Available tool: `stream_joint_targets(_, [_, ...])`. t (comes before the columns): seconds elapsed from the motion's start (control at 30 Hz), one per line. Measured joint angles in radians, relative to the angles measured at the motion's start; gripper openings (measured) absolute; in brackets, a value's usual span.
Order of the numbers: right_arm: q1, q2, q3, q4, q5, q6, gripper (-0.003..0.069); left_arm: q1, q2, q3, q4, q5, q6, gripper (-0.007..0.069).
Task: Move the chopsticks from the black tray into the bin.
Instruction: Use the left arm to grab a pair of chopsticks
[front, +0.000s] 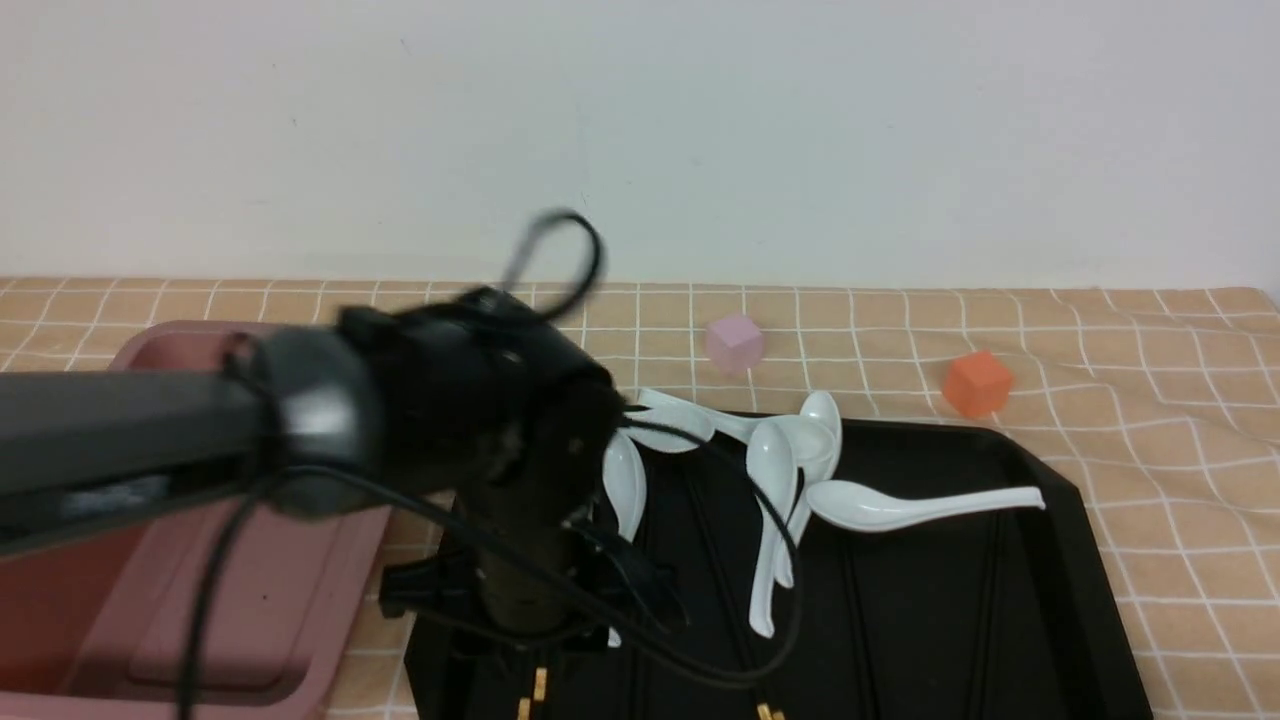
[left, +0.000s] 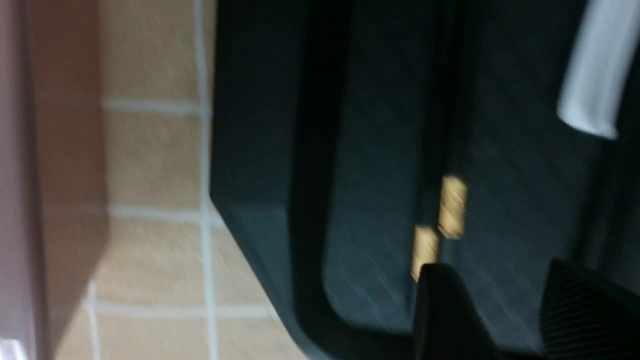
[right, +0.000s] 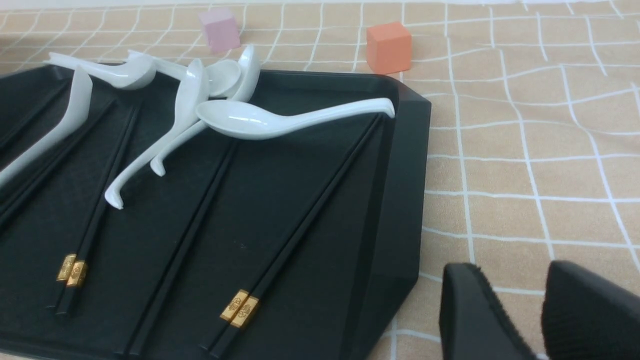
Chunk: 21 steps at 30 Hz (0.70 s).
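Note:
Several black chopsticks (right: 300, 225) with gold bands lie lengthwise on the black tray (right: 400, 200). The pink bin (front: 250, 600) stands left of the tray on the checked cloth. My left gripper (left: 500, 270) hangs open just over the tray's near left corner (left: 260, 150), nothing between its fingers. One fingertip (left: 442, 300) sits right at the gold-banded ends of a chopstick pair (left: 452, 205). In the front view the left arm (front: 480, 430) is blurred and hides that part of the tray. My right gripper (right: 515, 272) is open and empty over the cloth, right of the tray.
Several white soup spoons (front: 900, 505) lie heaped across the far half of the tray, some over chopsticks. A pink cube (front: 735, 342) and an orange cube (front: 977, 383) stand on the cloth behind the tray. The bin's wall (left: 10, 175) is close to the tray's left rim.

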Motion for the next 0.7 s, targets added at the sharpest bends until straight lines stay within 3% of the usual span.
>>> stream_joint_targets(0.2, [0.000, 0.000, 0.000, 0.000, 0.000, 0.000, 0.0240, -0.001, 0.074, 0.000, 0.026, -0.032, -0.013, 0.0317])
stream_joint_targets(0.7, [0.000, 0.000, 0.000, 0.000, 0.000, 0.000, 0.0240, -0.002, 0.142, -0.020, 0.072, -0.079, -0.019, 0.0274])
